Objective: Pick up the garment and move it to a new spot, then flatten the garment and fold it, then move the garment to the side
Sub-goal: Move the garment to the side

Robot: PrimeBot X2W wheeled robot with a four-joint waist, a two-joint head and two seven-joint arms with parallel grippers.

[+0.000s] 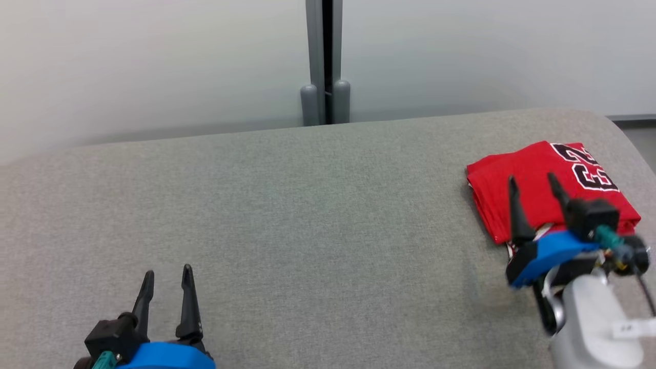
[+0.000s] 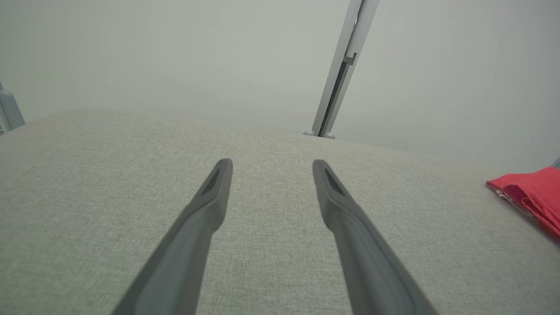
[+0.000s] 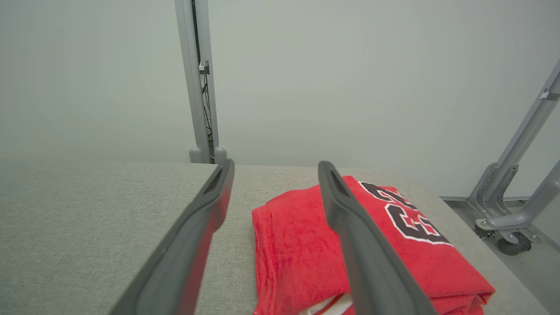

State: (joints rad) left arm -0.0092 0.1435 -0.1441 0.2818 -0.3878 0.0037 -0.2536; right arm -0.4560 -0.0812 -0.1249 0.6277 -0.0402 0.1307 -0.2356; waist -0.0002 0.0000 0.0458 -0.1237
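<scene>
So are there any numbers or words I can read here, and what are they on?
"23": big black numerals edged in white, on the folded red jersey, seen sideways from the head view.
White sticker on the right forearm: marks too small to read.

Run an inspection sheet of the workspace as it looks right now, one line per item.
Surface: grey fabric-covered table, flat and bare across its middle.
Job's things: red garment with a black number print, folded, lying near the table's far right end.
Clutter: nothing seen.
Grippers: left gripper open over bare fabric, holding nothing; right gripper open at the garment's near edge, holding nothing; whether it touches the cloth cannot be told.
Cables: dark cable hanging by the right wrist, off the garment.
Surroundings: pale wall, grey post behind the table, grey metal frame with a wheel on the floor to the right.
</scene>
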